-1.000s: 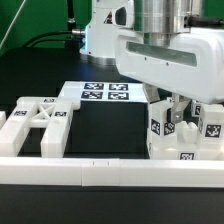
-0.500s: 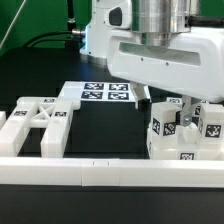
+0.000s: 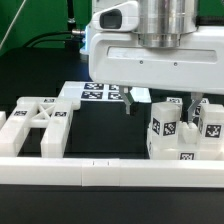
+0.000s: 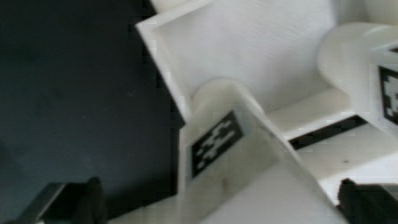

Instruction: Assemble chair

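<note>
Open hand [image 3: 161,103], fingers [image 3: 128,102] spread wide, gripping nothing. Hangs over tagged chair parts [image 3: 185,132] at the exterior view's right.

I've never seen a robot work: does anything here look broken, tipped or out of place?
Nothing stands out. The loose chair parts look whole, resting on the table by the white rail; the marker board lies flat.

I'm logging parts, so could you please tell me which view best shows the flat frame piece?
The exterior view: the frame piece lies flat at its left, tags visible. The wrist view does not clearly show it.
</note>
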Robot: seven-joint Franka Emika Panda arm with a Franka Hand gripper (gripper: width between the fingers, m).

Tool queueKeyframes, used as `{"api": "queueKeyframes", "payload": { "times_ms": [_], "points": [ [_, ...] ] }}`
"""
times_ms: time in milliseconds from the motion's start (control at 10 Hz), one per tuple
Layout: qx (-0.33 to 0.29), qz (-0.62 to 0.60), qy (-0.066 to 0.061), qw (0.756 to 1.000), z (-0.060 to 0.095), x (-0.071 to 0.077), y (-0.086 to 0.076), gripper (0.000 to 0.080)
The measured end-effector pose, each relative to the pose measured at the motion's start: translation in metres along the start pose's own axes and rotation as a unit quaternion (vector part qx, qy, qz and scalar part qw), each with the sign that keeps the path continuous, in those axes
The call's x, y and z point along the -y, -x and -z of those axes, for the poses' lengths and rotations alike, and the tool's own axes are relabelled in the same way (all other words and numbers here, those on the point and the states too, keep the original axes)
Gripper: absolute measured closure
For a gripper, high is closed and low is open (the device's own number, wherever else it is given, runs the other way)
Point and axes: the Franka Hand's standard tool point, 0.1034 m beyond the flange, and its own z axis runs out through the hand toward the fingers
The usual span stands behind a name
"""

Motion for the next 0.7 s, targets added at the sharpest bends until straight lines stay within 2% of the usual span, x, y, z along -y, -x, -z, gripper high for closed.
{"api": "queueKeyframes", "payload": {
  "times_ms": [100, 400, 700],
  "points": [
    [0.001, 0.036, 0.000, 0.999, 0.0001, -0.0016, -0.0009, 0.0151],
    [0.006, 0.129, 0.012, 0.992, 0.0001, 0.0011, 0.0008, 0.0151],
    [0.005, 0.233, 0.026, 0.972, 0.0011, 0.0040, 0.0003, 0.0151]
  ]
}}
